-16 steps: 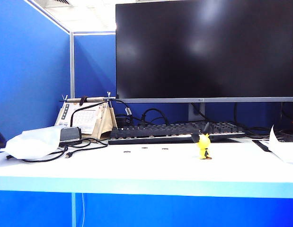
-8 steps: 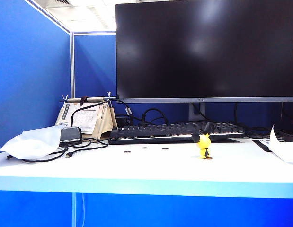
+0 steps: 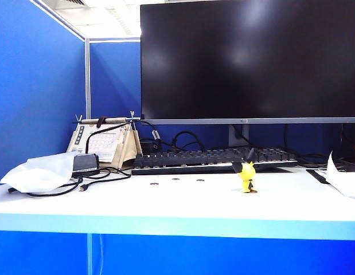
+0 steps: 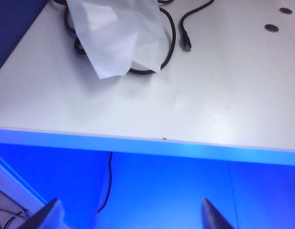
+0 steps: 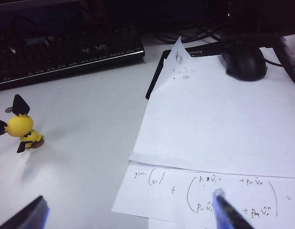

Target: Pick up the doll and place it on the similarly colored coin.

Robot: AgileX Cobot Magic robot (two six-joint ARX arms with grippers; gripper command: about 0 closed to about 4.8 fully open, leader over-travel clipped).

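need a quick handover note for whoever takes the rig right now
Left end effector: open, empty, off the front edge of the desk.
Right end effector: open, empty, above the written paper.
The doll stands upright in front of the keyboard; something brownish sits under its base, possibly the coin, unclear.
Three dark coins lie to its left.
Done: cannot confirm placement.
Left: verify the coin, otherwise pick and place.

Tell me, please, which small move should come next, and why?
Probably bring the open right pincer toward the doll, which stands untouched on the table before the keyboard. The left pincer hangs beyond the table's edge, far from it.
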